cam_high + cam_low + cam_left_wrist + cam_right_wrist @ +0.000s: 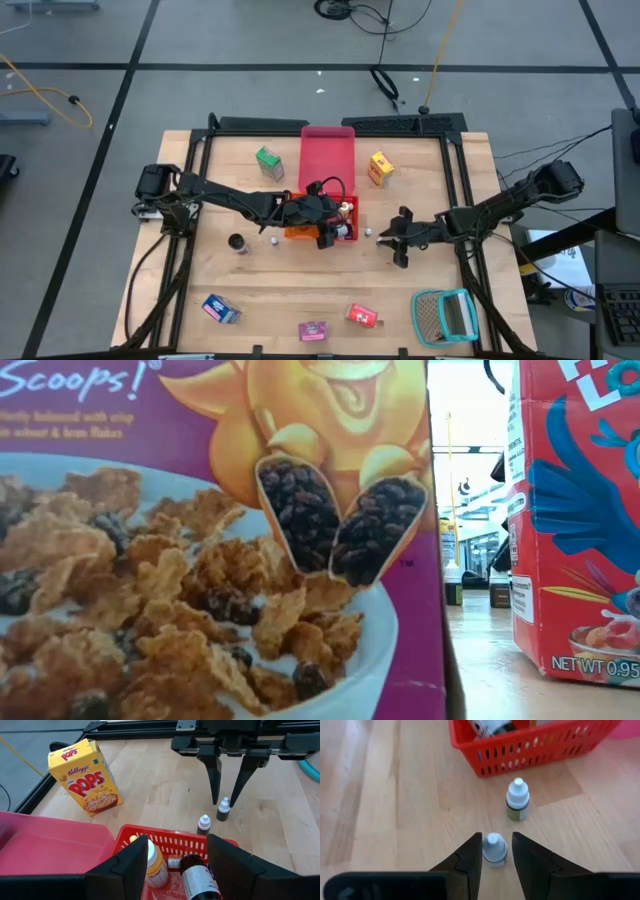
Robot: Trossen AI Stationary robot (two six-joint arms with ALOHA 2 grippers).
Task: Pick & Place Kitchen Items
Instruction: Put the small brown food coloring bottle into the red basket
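The left gripper hangs open over the red basket, which already holds bottles. Boxes remain scattered on the table. The right gripper straddles a small bottle, jaws apart; another bottle stands beside.

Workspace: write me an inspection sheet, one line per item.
Surface: wooden table, bare patches between items.
Job's things: yellow box, green box, blue box, dark can, three small bottles on the wood; more bottles in the red basket.
Clutter: teal basket, pink tray.
Grippers: left gripper open above the red basket; right gripper straddling a small white-capped bottle.
Cables: yellow cable on the floor.
Surroundings: grey floor; nobody seen.
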